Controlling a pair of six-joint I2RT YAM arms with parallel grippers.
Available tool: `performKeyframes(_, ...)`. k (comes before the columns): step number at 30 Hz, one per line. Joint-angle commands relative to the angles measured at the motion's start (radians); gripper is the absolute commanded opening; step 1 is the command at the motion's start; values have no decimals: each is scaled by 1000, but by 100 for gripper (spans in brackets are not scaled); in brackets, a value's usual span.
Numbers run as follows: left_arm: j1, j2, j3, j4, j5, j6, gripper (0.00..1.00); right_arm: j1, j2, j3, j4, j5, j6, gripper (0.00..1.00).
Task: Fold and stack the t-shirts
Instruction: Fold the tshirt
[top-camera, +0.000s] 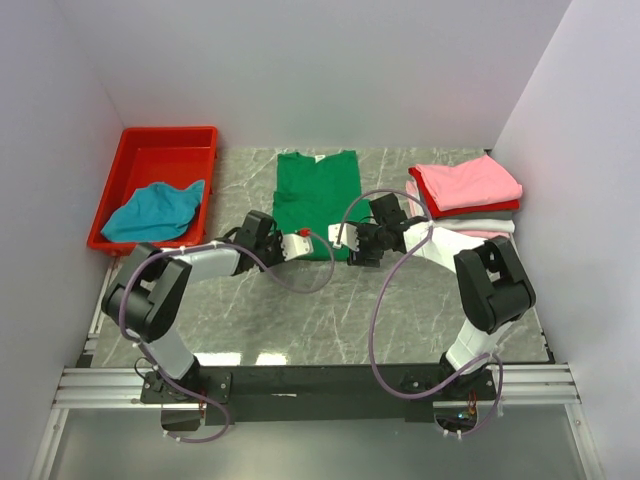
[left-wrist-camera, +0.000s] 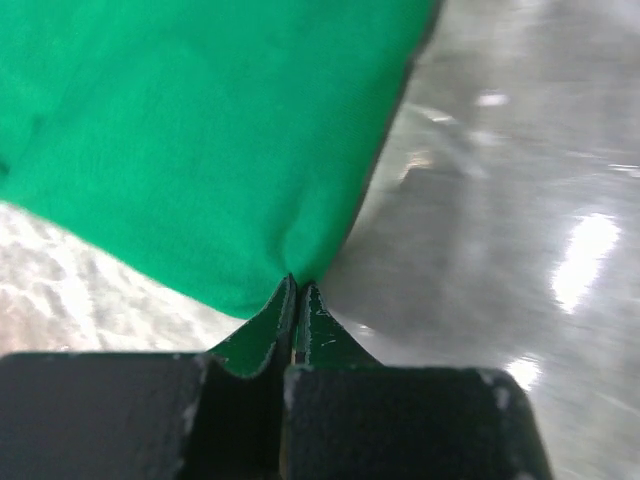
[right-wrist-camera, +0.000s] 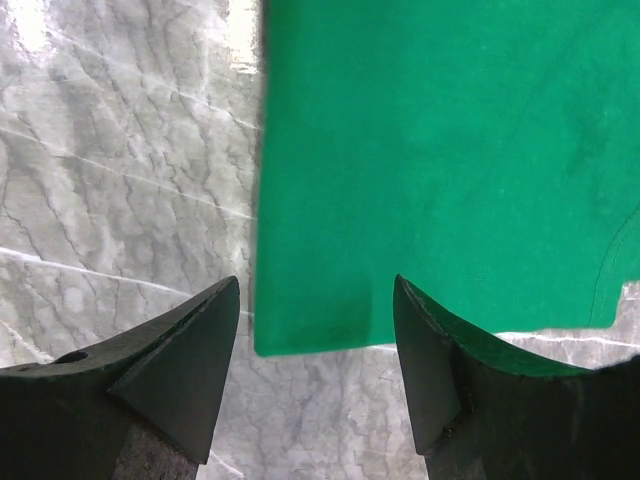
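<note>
Green t-shirt (top-camera: 316, 195) flat mid tabletop (top-camera: 300, 320), white neck label (top-camera: 317, 157) at far edge, unreadable. Left jaws shut on a near corner. Right jaws wide apart astride the other near corner, holding nothing. Folded stack (top-camera: 465, 185) far right, teal t-shirt (top-camera: 155, 210) in red tray (top-camera: 160, 150) far left. Bare marble near side.

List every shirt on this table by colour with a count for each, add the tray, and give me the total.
Green t-shirt: 1
Teal-blue t-shirt: 1
Pink t-shirt: 1
Red t-shirt: 1
Whitish t-shirt: 1
Red tray: 1
Total: 6 things, 5 of them shirts. Any further layers at the bottom of the stack cannot be told apart.
</note>
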Motion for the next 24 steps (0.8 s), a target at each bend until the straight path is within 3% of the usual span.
performKeyframes(1, -43, -46, -33, -43, 24, -39, 0, 11, 25, 28, 15, 22, 2, 69)
performKeyframes(12, -43, -72, -41, -64, 45, -63, 0, 35, 45, 25, -8, 107, -11, 62)
performKeyframes(15, -46, -86, -52, -73, 59, -70, 0, 34, 93, 83, -52, 123, 17, 46)
performKeyframes(19, -56, -109, -58, -106, 83, -70, 0, 34, 85, 90, -103, 111, 28, 8)
performKeyframes(22, -77, -135, -63, -151, 116, -71, 0, 34, 24, 48, -149, 64, 15, 0)
performKeyframes(24, -106, -150, -58, -220, 136, -71, 0, 31, -26, 37, -227, 23, -6, 0)
